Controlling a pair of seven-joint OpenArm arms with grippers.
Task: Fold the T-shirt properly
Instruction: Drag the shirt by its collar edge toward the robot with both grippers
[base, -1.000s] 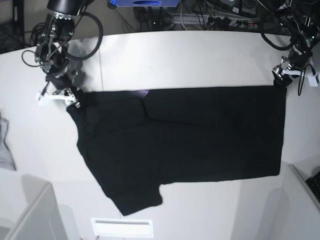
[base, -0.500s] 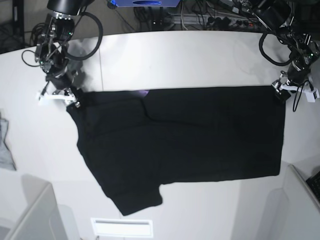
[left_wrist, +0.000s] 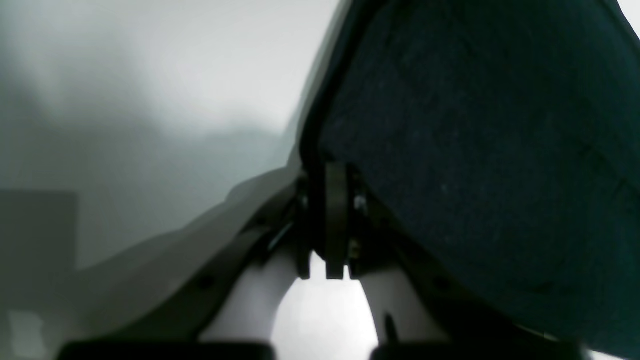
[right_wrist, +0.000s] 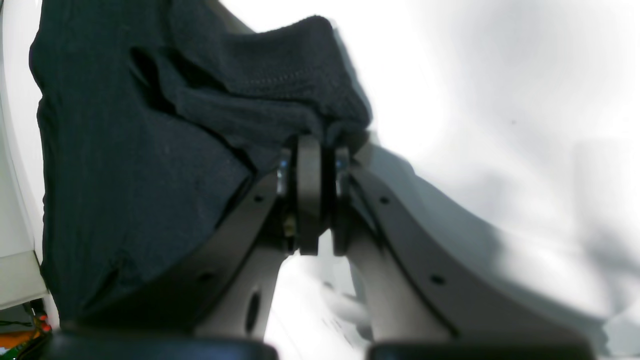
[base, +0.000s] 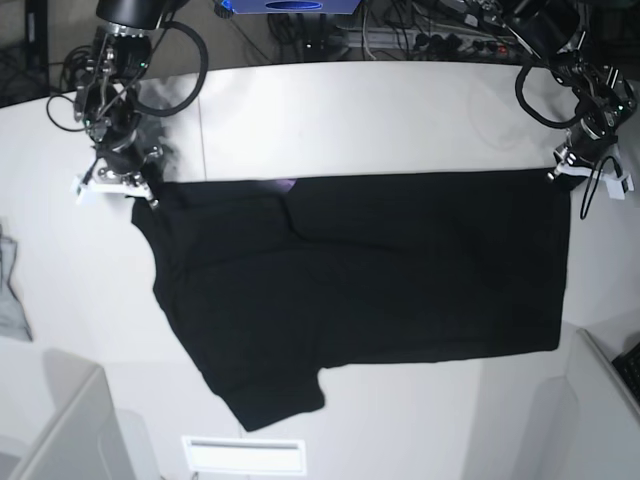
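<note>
The black T-shirt (base: 370, 290) lay spread flat on the white surface (base: 380, 120), plain dark side up, with one short sleeve reaching toward the near edge and a small purple patch (base: 286, 185) peeking out at its far hem. No containers showed in any view; nothing held the shirt but the surface and the two arms.

At the far corner on the base view's right, the left end effector (base: 567, 171) was clenched on the shirt's edge. In the left wrist view its jaws stood pressed together on the dark hem (left_wrist: 320, 125), the cloth rising to one side.

At the opposite far corner, the right end effector (base: 133, 183) was likewise clenched on the shirt. The right wrist view showed its jaws closed on a bunched fold of knit fabric (right_wrist: 280, 100), which was lifted slightly above the surface.

A small grey cloth (base: 10, 290) lay well apart at the base view's left edge.
</note>
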